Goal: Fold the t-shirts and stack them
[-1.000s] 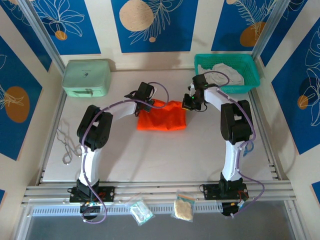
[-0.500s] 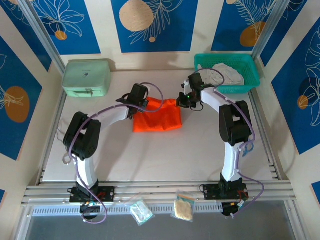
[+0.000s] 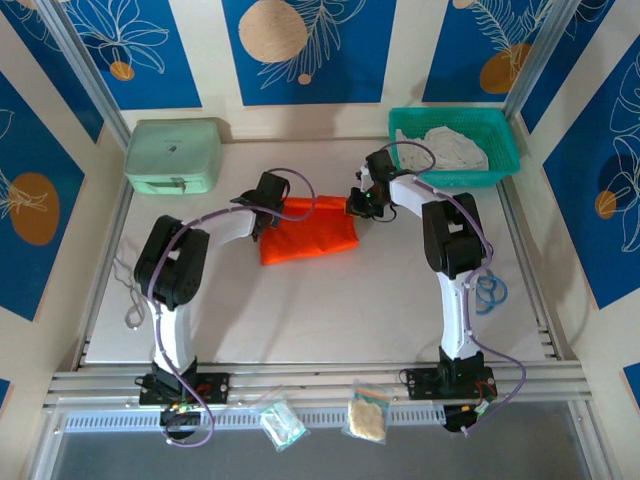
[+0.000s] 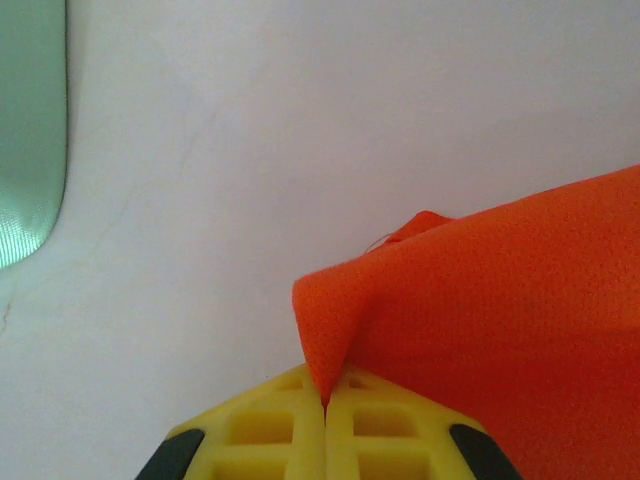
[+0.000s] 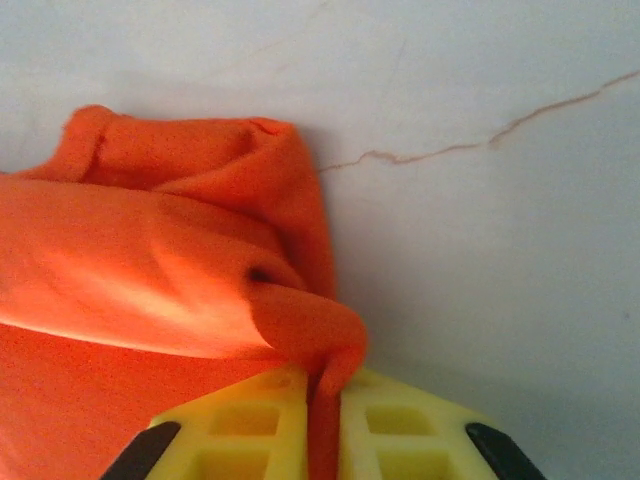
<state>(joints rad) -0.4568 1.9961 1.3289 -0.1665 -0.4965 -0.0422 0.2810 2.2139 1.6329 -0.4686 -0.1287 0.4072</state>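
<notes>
A bright orange t-shirt point(image 3: 310, 233) lies folded into a band on the white table, stretched between my two grippers. My left gripper point(image 3: 274, 206) is at the shirt's far left corner. In the left wrist view its yellow fingers point(image 4: 260, 430) press together on a peak of the orange cloth point(image 4: 500, 300). My right gripper point(image 3: 358, 205) is at the far right corner. Its yellow fingers point(image 5: 410, 430) pinch a fold of the cloth point(image 5: 150, 250) in a narrow gap. A white t-shirt point(image 3: 455, 146) lies crumpled in the teal basket point(image 3: 505, 160).
A mint-green hard case point(image 3: 173, 155) stands at the back left, its edge point(image 4: 30, 130) near my left gripper. A white cord point(image 3: 130, 292) lies at the left, blue rings point(image 3: 490, 292) at the right. Two small bags point(image 3: 283, 421) point(image 3: 367, 421) rest on the front rail.
Both grippers have carried the shirt's far edge to the left and slightly back. The shirt still lies as a similar band. The right jaws have parted slightly around the cloth.
</notes>
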